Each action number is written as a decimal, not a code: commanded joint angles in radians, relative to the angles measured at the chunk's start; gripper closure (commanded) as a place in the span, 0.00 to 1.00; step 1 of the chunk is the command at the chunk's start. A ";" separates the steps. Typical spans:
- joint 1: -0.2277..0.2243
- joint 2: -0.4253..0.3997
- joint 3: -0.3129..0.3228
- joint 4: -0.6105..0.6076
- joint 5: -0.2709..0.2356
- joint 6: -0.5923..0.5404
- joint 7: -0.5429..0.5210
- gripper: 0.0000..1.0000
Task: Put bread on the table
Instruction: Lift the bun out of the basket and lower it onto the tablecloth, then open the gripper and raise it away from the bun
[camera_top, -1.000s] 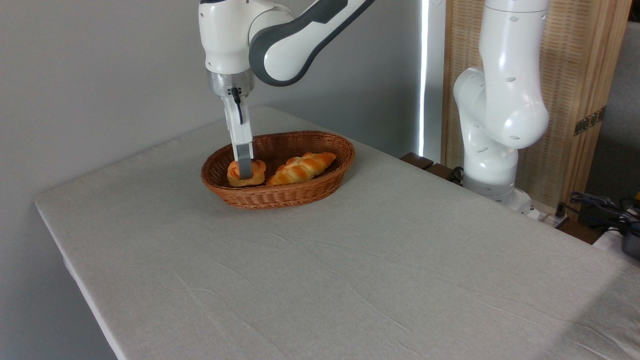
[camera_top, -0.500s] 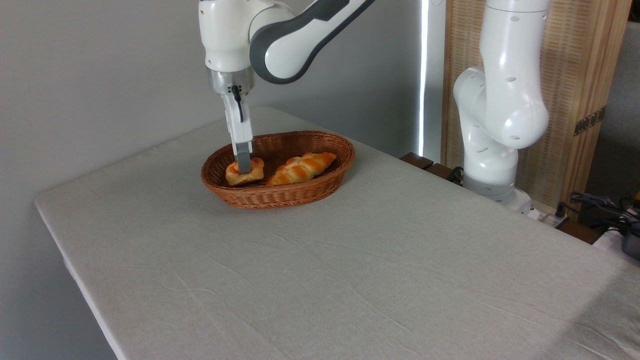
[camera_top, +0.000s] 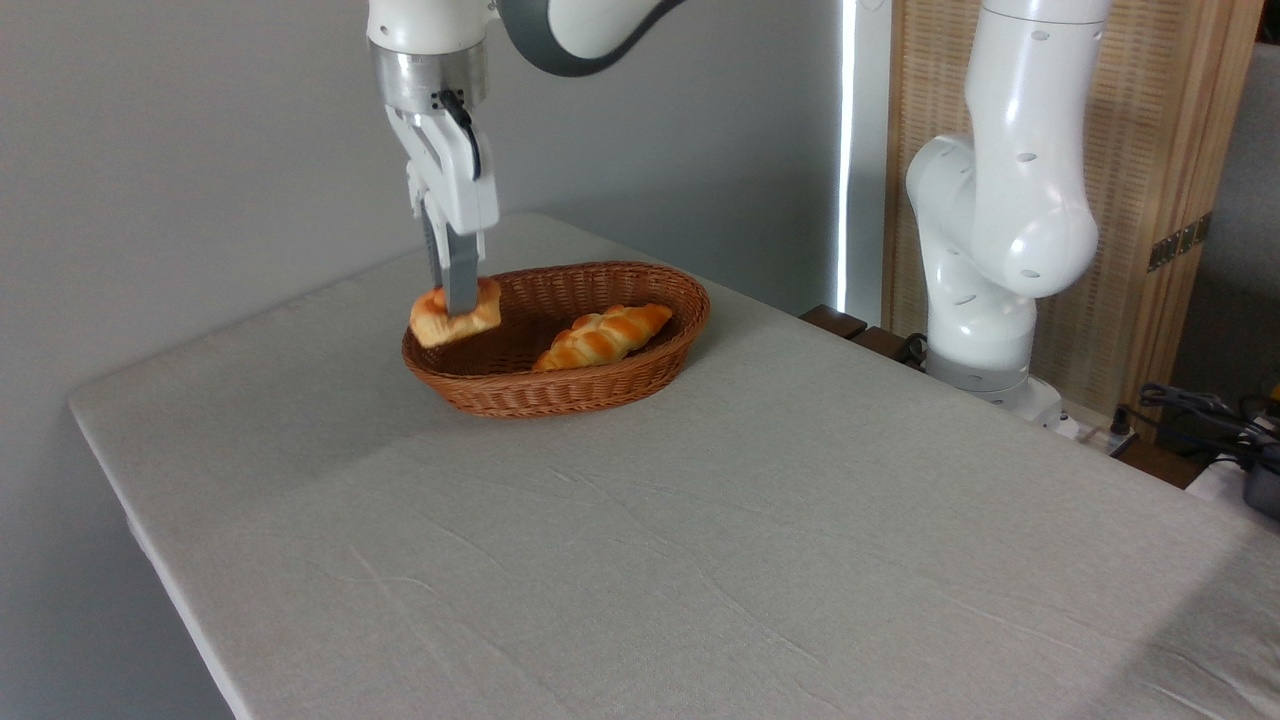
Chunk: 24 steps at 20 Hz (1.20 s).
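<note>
Golden-orange bread (camera_top: 452, 312), a small round bun, hangs tilted in the claw (camera_top: 458, 300) over the left rim of the wicker basket (camera_top: 590, 385), clear of the basket floor and not yet over bare cloth. Judged from this, the pick is done, while the carry out to the grey-beige desk (camera_top: 700, 540) and the release are left. The arm drops from the upper left with its fingers pointing down and pinching the bun; farther right, the braided loaf (camera_top: 600, 336) lies in the basket.

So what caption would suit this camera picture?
Gripper holds the bun over the basket rim, loaf left inside.
</note>
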 joint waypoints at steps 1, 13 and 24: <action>-0.005 0.059 0.082 0.026 -0.003 0.065 0.074 0.80; 0.022 0.255 0.058 0.025 0.002 0.224 0.077 0.00; 0.029 0.228 0.058 0.031 0.000 0.224 0.093 0.00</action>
